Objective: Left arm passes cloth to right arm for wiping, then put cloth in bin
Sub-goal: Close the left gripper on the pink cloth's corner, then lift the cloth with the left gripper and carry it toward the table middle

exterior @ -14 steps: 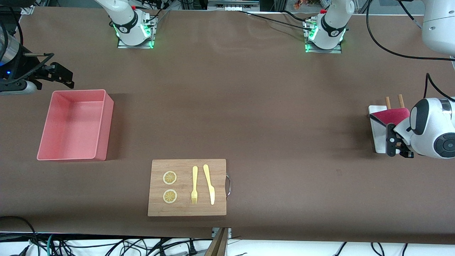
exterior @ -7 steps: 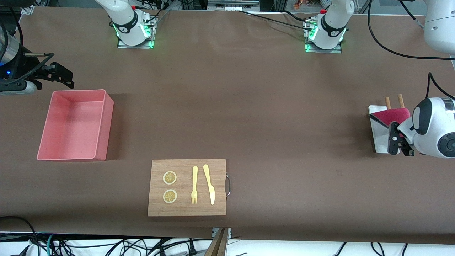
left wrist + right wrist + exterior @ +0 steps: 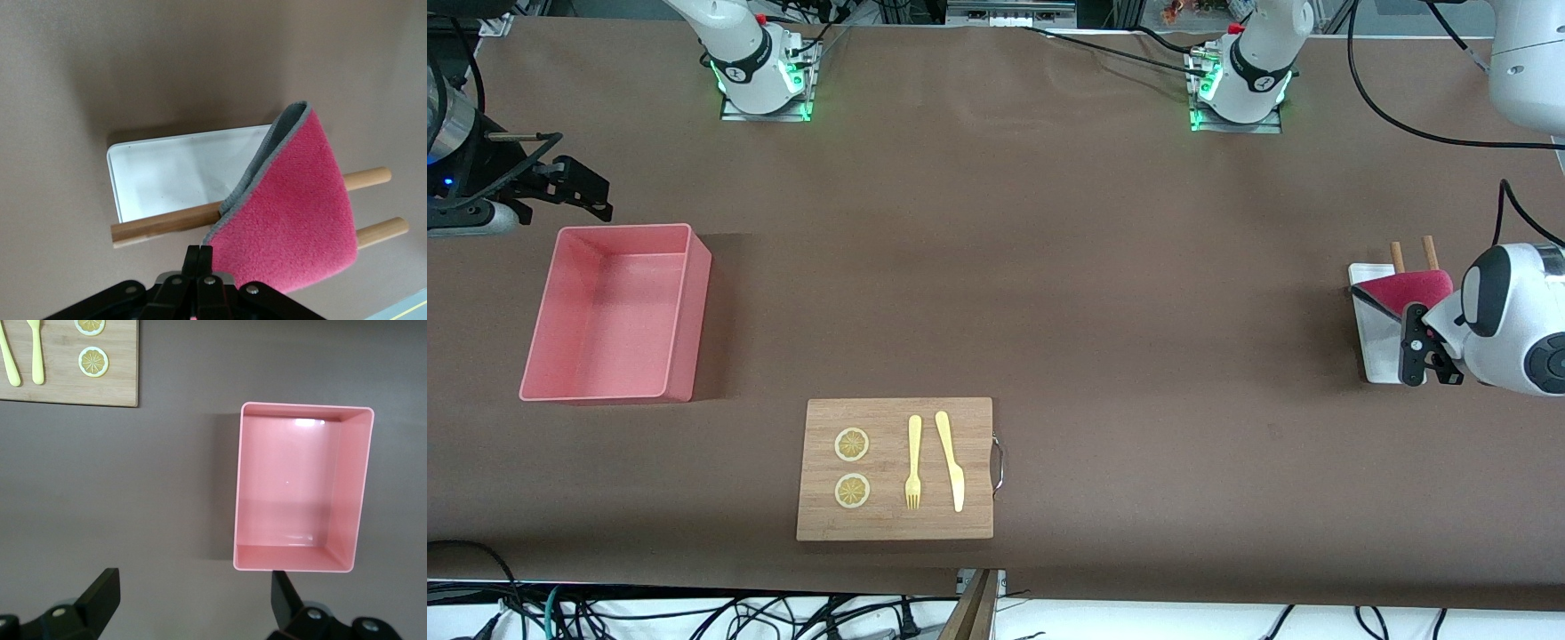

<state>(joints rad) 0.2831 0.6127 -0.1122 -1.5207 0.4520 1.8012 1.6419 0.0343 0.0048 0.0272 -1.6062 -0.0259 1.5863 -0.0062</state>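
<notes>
The magenta cloth (image 3: 1405,289) with a grey underside hangs folded over two wooden rods (image 3: 1397,256) above a small white tray (image 3: 1371,338) at the left arm's end of the table. My left gripper (image 3: 1412,347) is beside the cloth over the tray. In the left wrist view its fingers (image 3: 199,257) are pressed together on the cloth's edge (image 3: 293,213). The pink bin (image 3: 685,302) stands empty toward the right arm's end. My right gripper (image 3: 583,188) waits open in the air beside the bin (image 3: 353,493), with its fingers (image 3: 100,593) wide apart.
A wooden board (image 3: 895,468) with a handle lies near the front camera, carrying two lemon slices (image 3: 852,444), a yellow fork (image 3: 913,462) and a knife (image 3: 951,462). The board's corner shows in the right wrist view (image 3: 67,380). Brown table between board and tray.
My left gripper has shifted slightly toward the left arm's end of the table, closer alongside the cloth. The right arm, cloth and bin have not moved.
</notes>
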